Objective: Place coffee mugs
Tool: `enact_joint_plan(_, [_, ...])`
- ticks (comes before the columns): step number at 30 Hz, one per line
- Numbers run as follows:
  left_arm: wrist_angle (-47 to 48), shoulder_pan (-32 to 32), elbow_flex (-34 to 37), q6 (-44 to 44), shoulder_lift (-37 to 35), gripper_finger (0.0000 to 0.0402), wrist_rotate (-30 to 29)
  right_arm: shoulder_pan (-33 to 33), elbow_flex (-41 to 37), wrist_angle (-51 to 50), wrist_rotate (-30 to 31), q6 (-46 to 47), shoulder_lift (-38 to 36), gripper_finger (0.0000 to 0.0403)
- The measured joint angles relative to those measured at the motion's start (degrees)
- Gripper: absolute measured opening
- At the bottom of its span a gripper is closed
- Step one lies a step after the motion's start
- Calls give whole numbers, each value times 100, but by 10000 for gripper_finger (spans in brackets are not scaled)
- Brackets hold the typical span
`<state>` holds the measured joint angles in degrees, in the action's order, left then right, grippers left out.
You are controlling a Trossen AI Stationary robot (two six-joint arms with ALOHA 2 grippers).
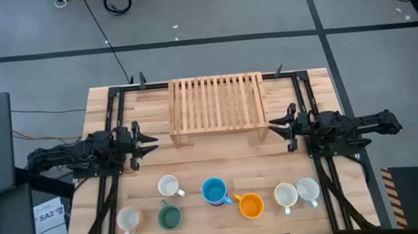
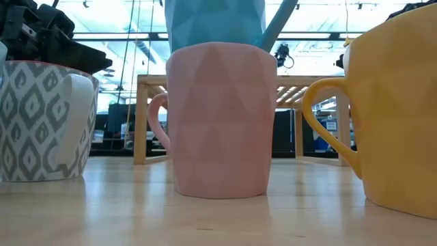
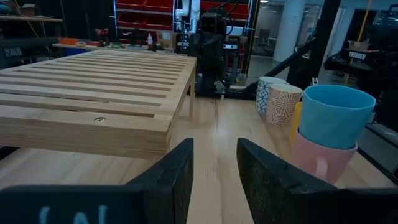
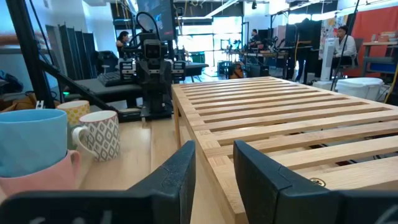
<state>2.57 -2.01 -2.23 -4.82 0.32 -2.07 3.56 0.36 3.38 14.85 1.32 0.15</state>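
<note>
Several coffee mugs stand upright in a loose row near the table's front edge: a white one (image 1: 169,186), a cream one (image 1: 129,219), a dark green one (image 1: 169,216), an orange one (image 1: 251,205) and two pale ones (image 1: 285,195) (image 1: 307,190). A blue mug (image 1: 214,190) sits stacked inside a pink mug (image 2: 218,123). My left gripper (image 1: 153,142) hovers open off the left end of the wooden rack (image 1: 216,101). My right gripper (image 1: 273,125) hovers open off the rack's right end. Nothing is between the fingers of either one (image 3: 214,146) (image 4: 214,149).
The slatted wooden rack stands on legs at the far middle of the table, between the two grippers. A strip of bare tabletop (image 1: 220,157) lies between the rack and the row of mugs. Black arm frames (image 1: 110,184) run along both table sides.
</note>
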Motion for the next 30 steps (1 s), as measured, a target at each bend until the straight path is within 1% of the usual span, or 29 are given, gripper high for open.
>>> enact_joint_plan(30, [-145,1,14,0,2,130,-2,-1,0,0,0,0,-1,114])
